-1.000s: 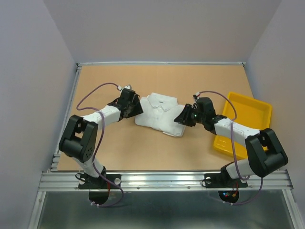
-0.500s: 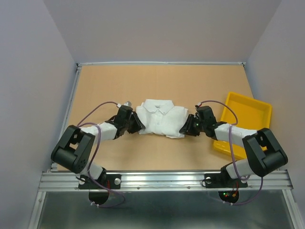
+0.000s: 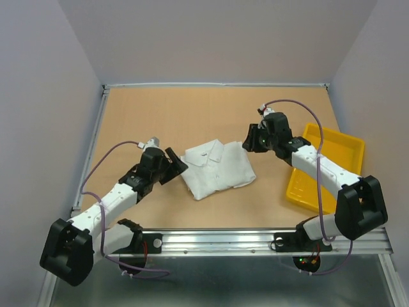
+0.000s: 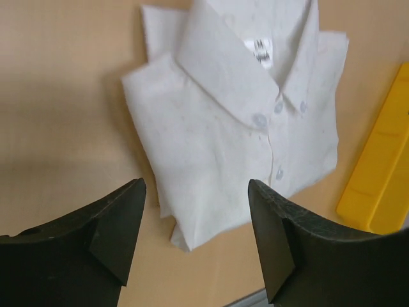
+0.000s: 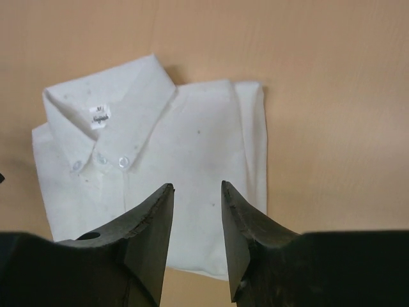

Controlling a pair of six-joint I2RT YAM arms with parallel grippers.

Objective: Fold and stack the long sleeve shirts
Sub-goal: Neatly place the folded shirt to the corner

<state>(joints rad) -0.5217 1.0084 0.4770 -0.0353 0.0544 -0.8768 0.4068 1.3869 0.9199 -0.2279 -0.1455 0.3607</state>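
One folded white long sleeve shirt (image 3: 218,168) lies flat on the table, collar toward the far left, buttons up. It shows in the left wrist view (image 4: 236,121) and the right wrist view (image 5: 153,147). My left gripper (image 3: 174,161) is open and empty, just left of the shirt and apart from it; its jaws (image 4: 197,192) stand wide apart. My right gripper (image 3: 248,142) is open and empty, above the shirt's far right corner; its jaws (image 5: 197,188) stand a narrow gap apart. No second shirt is in view.
A yellow plastic tray (image 3: 339,157) stands at the right, empty, with my right arm reaching across its middle. Its edge shows in the left wrist view (image 4: 383,166). Grey walls close the table's left, far and right sides.
Both grippers were at the shirt's sides and have come away from it. The left drew back to the near left, the right rose to the far right. The shirt has shifted nearer and turned.
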